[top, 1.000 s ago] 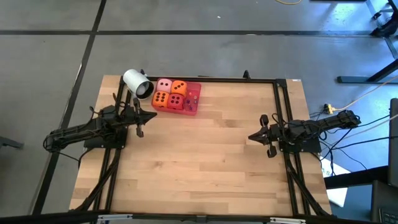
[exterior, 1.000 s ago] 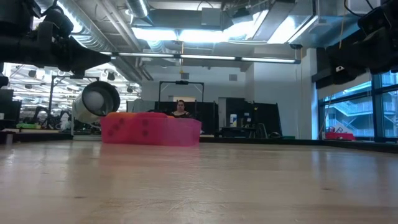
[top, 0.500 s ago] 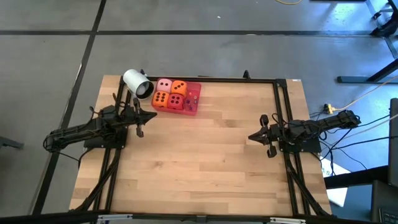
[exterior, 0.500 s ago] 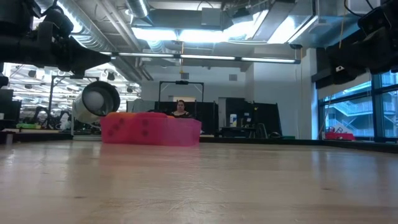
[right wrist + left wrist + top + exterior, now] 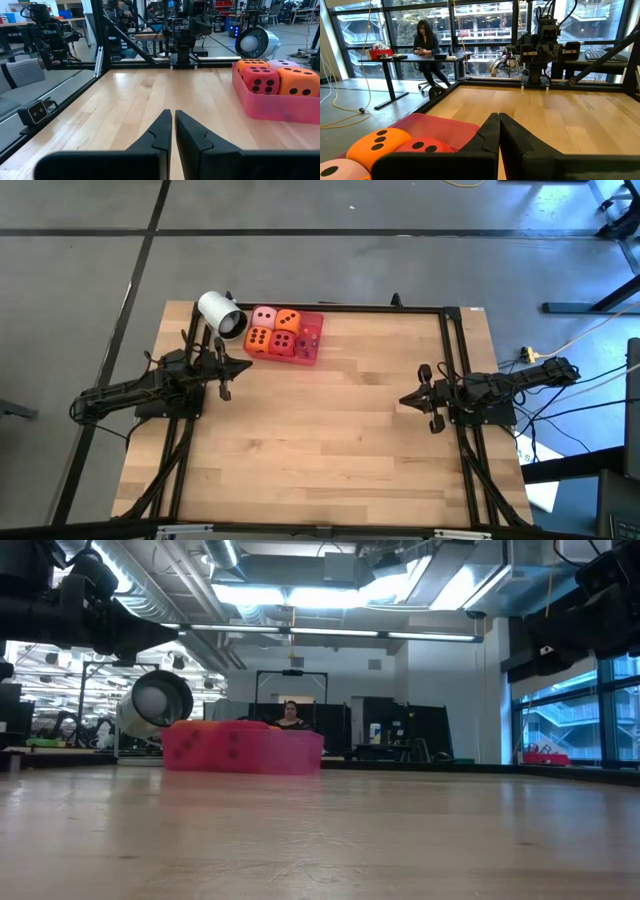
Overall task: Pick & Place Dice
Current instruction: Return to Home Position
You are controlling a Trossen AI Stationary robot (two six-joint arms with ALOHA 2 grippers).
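Observation:
Four dice sit together in a red tray [image 5: 311, 340] near the far edge, left of centre: a pale pink die [image 5: 265, 318], two orange dice [image 5: 288, 321] [image 5: 258, 338] and a red die [image 5: 283, 345]. The right wrist view shows the red die [image 5: 261, 79], the orange dice [image 5: 299, 82] and the pink die [image 5: 282, 64] above the tray wall [image 5: 280, 107]. My left gripper [image 5: 246, 367] [image 5: 496, 118] is shut, near the table's left edge, on the near side of the tray. My right gripper [image 5: 405, 401] [image 5: 170, 114] is shut at the right side, facing the left.
A white cylinder with a pale inside [image 5: 222, 315] lies on its side just left of the tray, its open end showing in the low view [image 5: 160, 700]. Small coloured beads lie in the tray's right part [image 5: 309, 335]. Bare wooden tabletop [image 5: 330, 440] spreads between the arms. A person sits beyond the table [image 5: 426, 47].

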